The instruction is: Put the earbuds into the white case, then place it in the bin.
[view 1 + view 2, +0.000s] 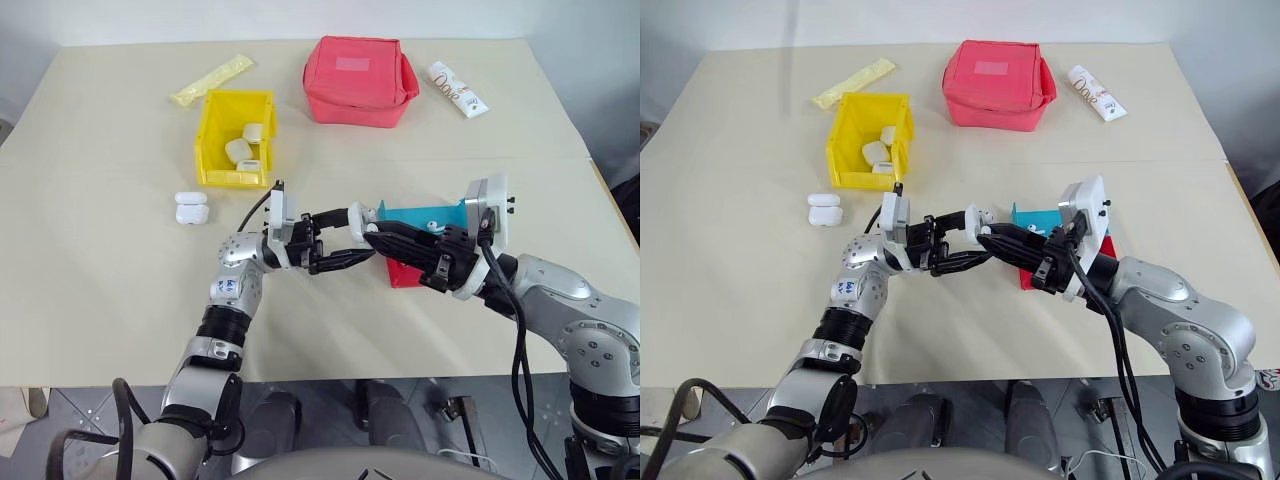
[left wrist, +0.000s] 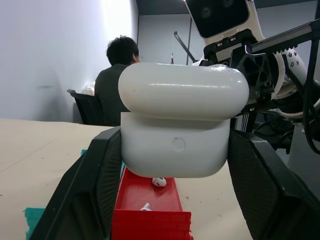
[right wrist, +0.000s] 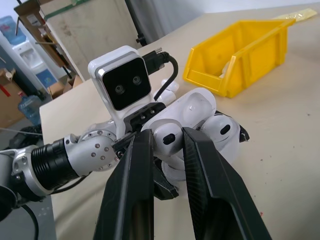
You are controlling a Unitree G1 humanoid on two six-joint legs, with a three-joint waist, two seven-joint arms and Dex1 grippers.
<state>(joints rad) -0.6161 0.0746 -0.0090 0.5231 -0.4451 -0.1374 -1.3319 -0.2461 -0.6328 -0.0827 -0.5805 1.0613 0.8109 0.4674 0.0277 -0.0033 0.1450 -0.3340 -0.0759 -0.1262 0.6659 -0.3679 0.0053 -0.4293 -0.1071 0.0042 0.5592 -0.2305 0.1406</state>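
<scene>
Earbud (image 3: 167,138) sits pinched between the right gripper (image 3: 168,137) fingers, at the open white case (image 2: 176,120) — itself clamped in the left gripper (image 1: 345,255) above the table (image 1: 110,230), near the blue tray.

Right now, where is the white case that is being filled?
The white case is held by the left gripper above the table's middle, just left of the blue tray, with the right gripper at it.

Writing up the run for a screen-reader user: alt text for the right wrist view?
The right gripper holds an earbud at the open white case, which the left gripper grips above a beige table. A yellow bin stands behind.
</scene>
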